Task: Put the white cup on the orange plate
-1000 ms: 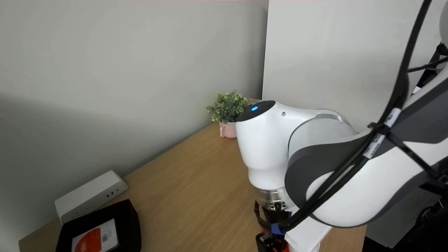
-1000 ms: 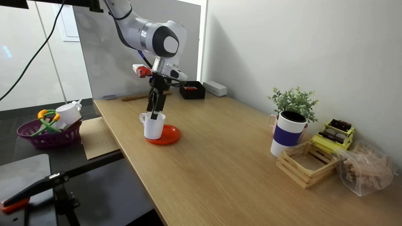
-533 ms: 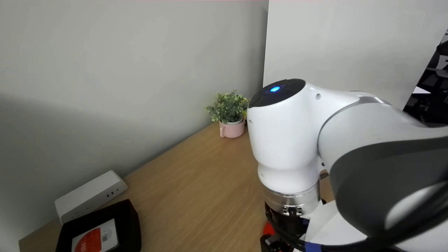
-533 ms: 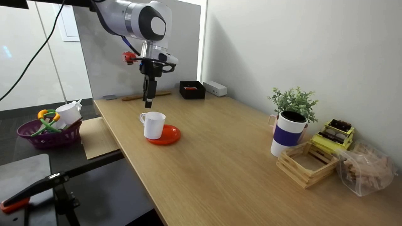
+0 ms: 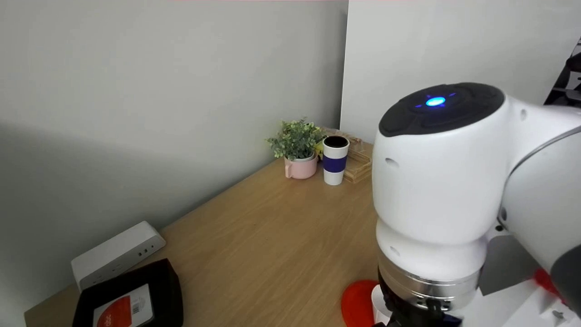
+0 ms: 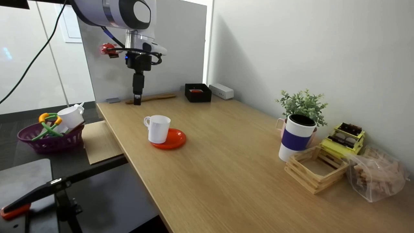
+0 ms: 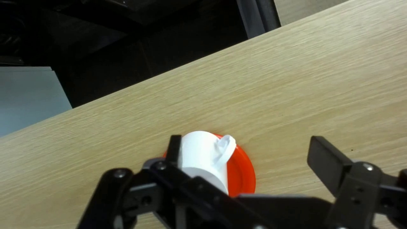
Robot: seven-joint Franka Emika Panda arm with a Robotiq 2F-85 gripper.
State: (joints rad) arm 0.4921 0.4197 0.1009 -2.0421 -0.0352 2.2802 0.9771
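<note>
The white cup [image 6: 158, 130] stands upright on the orange plate [image 6: 177, 139], off-centre toward the table's edge, its handle pointing outward. In an exterior view only part of the cup [image 5: 379, 309] and plate [image 5: 355, 303] show beside the arm. My gripper [image 6: 137, 100] hangs above the table, higher than the cup and apart from it. Seen in the wrist view, the jaws of the gripper [image 7: 246, 143] are spread wide with nothing between them. One of its fingers [image 7: 174, 149] overlaps the view of the cup [image 7: 197, 151], and the linkage hides part of its rim.
Toward the wall stand a blue-banded tumbler [image 6: 296, 137], a plant [image 6: 304, 106] in a pink mug, a wooden crate [image 6: 315, 171] and a bag [image 6: 376, 174]. A black tray [image 6: 207, 94] and white power box [image 6: 223, 91] sit at the far end. A purple basket [image 6: 51, 139] lies beyond the table edge.
The gripper has risen from the cup's rim and drawn away, leftward in an exterior view. Cup and plate have stayed where they were. The jaws have remained open.
</note>
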